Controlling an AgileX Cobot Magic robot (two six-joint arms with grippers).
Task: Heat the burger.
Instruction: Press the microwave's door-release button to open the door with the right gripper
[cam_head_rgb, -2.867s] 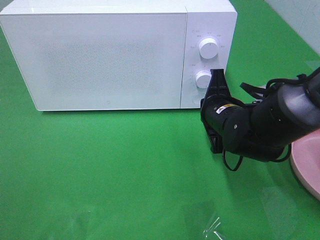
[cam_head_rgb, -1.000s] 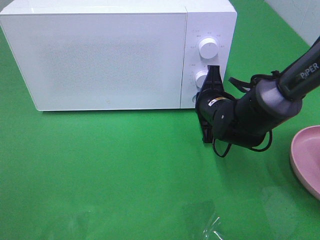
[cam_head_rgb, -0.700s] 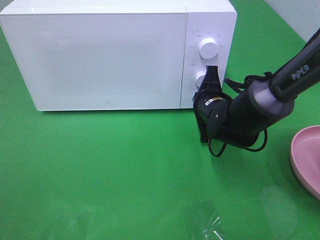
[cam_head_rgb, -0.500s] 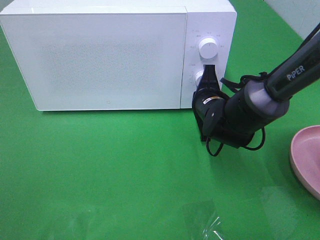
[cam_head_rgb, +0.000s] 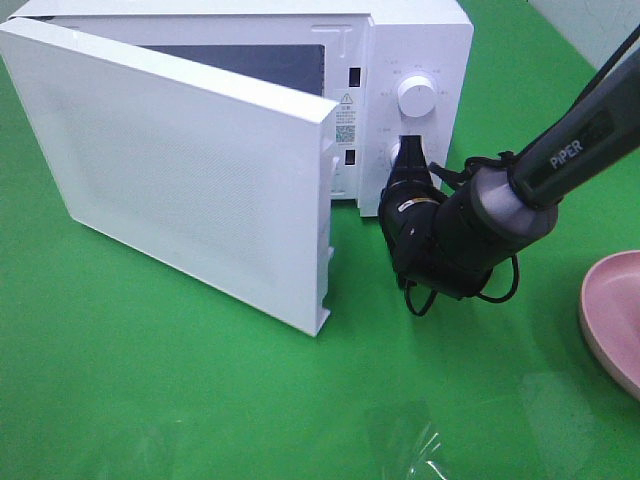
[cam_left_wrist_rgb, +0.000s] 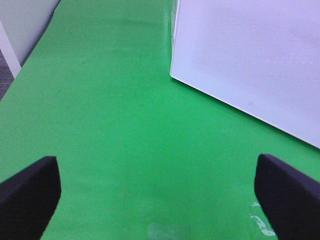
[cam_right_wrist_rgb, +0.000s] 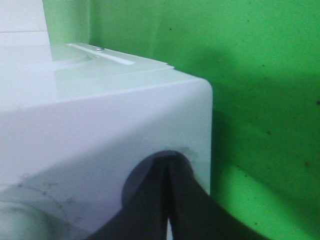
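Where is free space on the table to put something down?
Bare green cloth lies in front of the open microwave door and between the right arm and the pink plate. Crowded: between the door's edge and the right gripper at the control panel.

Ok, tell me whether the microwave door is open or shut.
Open. The microwave door stands angled out from the oven body, hinged at its left side, and the dark cavity shows behind it.
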